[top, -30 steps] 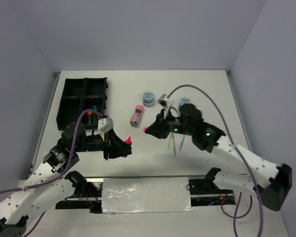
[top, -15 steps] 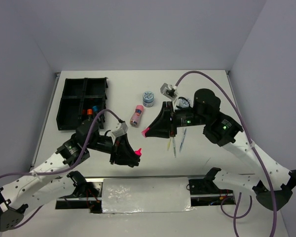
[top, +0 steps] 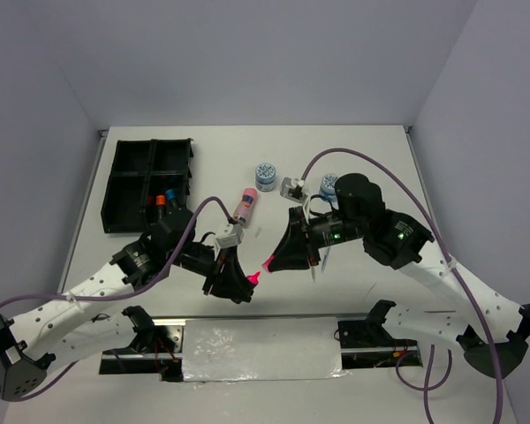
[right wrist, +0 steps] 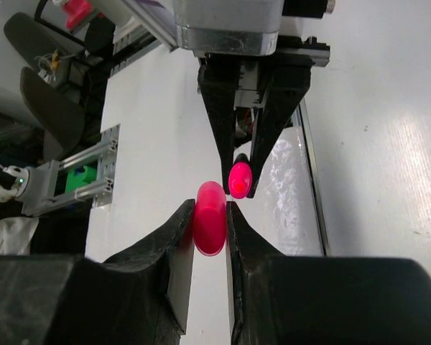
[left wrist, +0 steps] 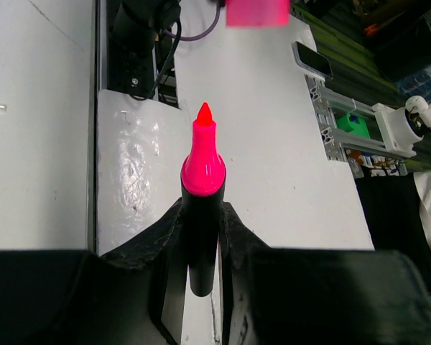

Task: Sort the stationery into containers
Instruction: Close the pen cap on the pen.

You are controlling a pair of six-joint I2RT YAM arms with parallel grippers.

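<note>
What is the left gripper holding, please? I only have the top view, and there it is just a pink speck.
Observer: The left gripper is shut on a black marker whose pink tip is bare, with no cap on it.
Operator: Thank you. And what does the right one hold?
Observer: The right gripper is shut on a pink cap.
Operator: Are the two lined up?
Observer: Not quite. In the left wrist view the cap lies ahead of the tip and off to its right, with a gap between them.
</note>
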